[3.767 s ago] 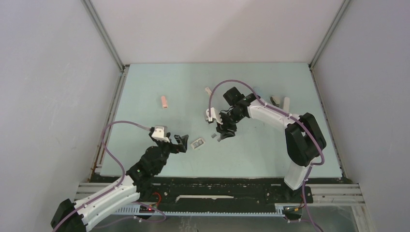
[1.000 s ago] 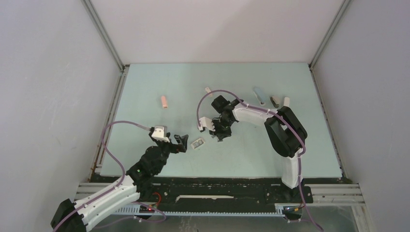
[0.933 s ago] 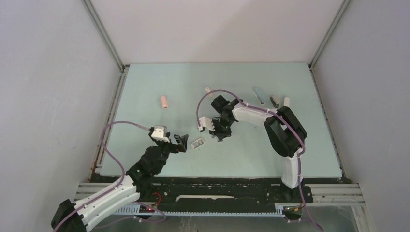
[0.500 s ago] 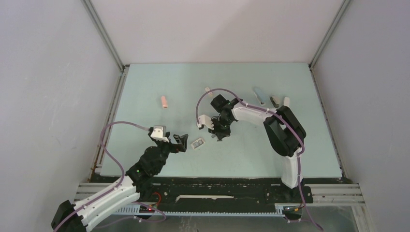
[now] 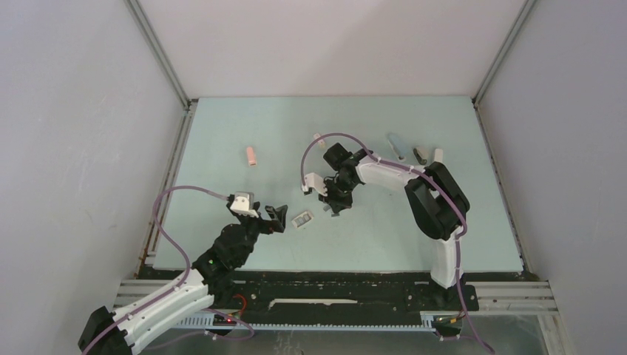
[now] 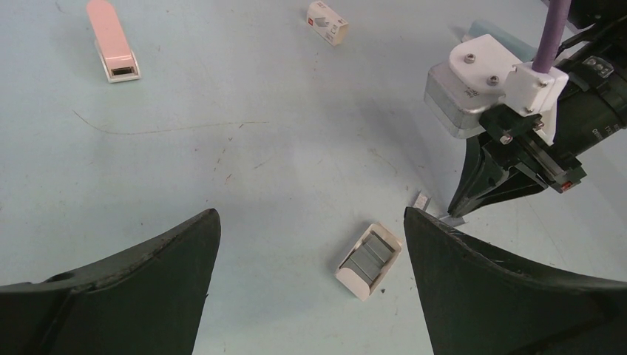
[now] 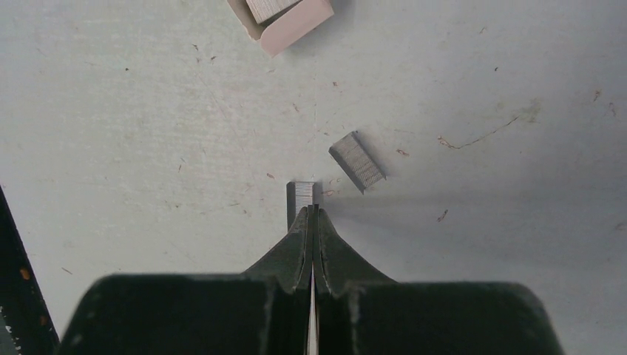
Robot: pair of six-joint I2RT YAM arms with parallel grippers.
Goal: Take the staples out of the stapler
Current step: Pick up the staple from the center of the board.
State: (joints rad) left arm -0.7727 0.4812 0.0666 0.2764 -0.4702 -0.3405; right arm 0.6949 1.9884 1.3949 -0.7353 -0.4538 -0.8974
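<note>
Right wrist view: the right gripper (image 7: pixel 311 211), fingers pressed together, touches one strip of the staples (image 7: pixel 302 194) at twelve o'clock; another lies at one o'clock. The left gripper (image 6: pixel 312 216) stands wide apart.

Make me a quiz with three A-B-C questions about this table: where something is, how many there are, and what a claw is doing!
1. Where is the pink stapler?
A. on the left half of the table
B. on the right half
C. off the table

2. How many loose staple strips does the right wrist view show outside the box?
A. none
B. two
C. six

3. How is the left gripper?
A. wide open
B. shut
C. squeezing a stapler

Answers:
1 A: it lies left of the middle in the top view.
2 B: one is at the tips of the shut right gripper, and one is just beside it.
3 A: its fingers stand far apart in its wrist view.
</note>
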